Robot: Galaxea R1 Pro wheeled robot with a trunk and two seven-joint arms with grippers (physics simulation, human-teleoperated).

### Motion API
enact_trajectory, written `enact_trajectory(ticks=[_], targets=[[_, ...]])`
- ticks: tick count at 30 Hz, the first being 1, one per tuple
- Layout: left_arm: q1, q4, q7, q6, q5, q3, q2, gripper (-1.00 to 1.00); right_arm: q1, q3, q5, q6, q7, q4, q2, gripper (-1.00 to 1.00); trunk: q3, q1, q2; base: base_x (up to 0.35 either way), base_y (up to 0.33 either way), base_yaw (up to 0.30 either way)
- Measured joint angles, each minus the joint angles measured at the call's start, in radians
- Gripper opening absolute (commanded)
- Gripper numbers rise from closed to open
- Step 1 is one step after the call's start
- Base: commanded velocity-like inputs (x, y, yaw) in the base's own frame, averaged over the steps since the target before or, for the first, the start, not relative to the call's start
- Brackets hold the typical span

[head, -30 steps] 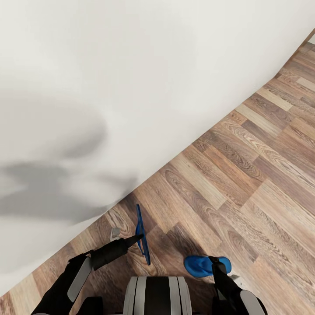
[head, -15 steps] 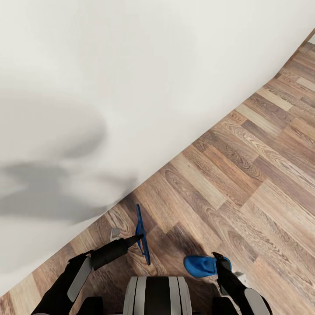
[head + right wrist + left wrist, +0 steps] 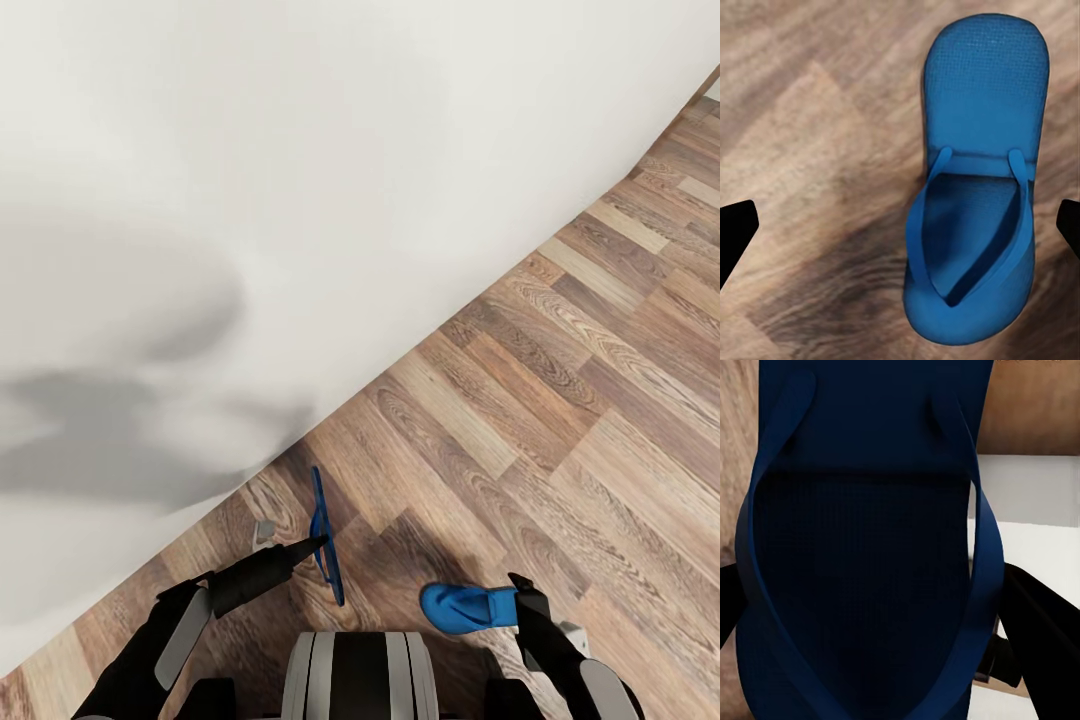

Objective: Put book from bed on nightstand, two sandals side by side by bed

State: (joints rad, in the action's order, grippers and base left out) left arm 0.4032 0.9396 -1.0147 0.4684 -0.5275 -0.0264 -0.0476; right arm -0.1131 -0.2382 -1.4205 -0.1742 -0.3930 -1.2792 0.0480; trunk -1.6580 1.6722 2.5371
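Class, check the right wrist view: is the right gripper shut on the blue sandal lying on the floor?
No. The sandal lies flat on the plank floor, and the right gripper's fingers stand wide apart, clear of it.

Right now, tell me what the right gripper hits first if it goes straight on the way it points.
Probably the blue sandal lying flat on the plank floor. The right gripper looks down with its fingers spread wide; the sandal sits off-centre toward one finger, so it might meet bare floor instead.
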Motion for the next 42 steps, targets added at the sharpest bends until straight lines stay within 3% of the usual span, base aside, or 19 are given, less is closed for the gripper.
enact_trajectory(ticks=[20,22,26,31,38,42], targets=[[0.0,-0.001,0.0,-0.003,0.001,0.0,0.01,-1.0,-0.005,0.005,-0.002,-0.025,0.002,0.008,0.001,1.0,0.0,0.0,0.0,0.0,0.0,0.0],[0.0,-0.001,0.0,-0.003,0.001,0.0,0.01,-1.0,-0.005,0.008,-0.002,-0.069,0.002,0.007,0.001,1.0,0.0,0.0,0.0,0.0,0.0,0.0],[0.0,-0.001,0.0,-0.003,0.001,0.0,0.01,-1.0,-0.005,0.009,-0.001,-0.24,0.004,0.006,0.003,1.0,0.0,0.0,0.0,0.0,0.0,0.0],[0.0,-0.001,0.0,-0.003,0.001,0.0,0.01,-1.0,-0.005,0.009,-0.001,-0.315,0.006,0.003,0.004,1.0,0.0,0.0,0.0,0.0,0.0,0.0],[0.0,-0.001,0.0,-0.003,0.002,0.0,0.01,-1.0,-0.005,0.01,0.0,-0.319,0.007,-0.004,0.005,1.0,0.0,0.0,0.0,0.0,0.0,0.0],[0.0,-0.001,0.001,-0.003,0.002,0.0,0.011,-1.0,-0.006,0.011,0.004,-0.274,0.006,-0.013,0.006,1.0,0.0,0.0,0.0,0.0,0.0,0.0]])
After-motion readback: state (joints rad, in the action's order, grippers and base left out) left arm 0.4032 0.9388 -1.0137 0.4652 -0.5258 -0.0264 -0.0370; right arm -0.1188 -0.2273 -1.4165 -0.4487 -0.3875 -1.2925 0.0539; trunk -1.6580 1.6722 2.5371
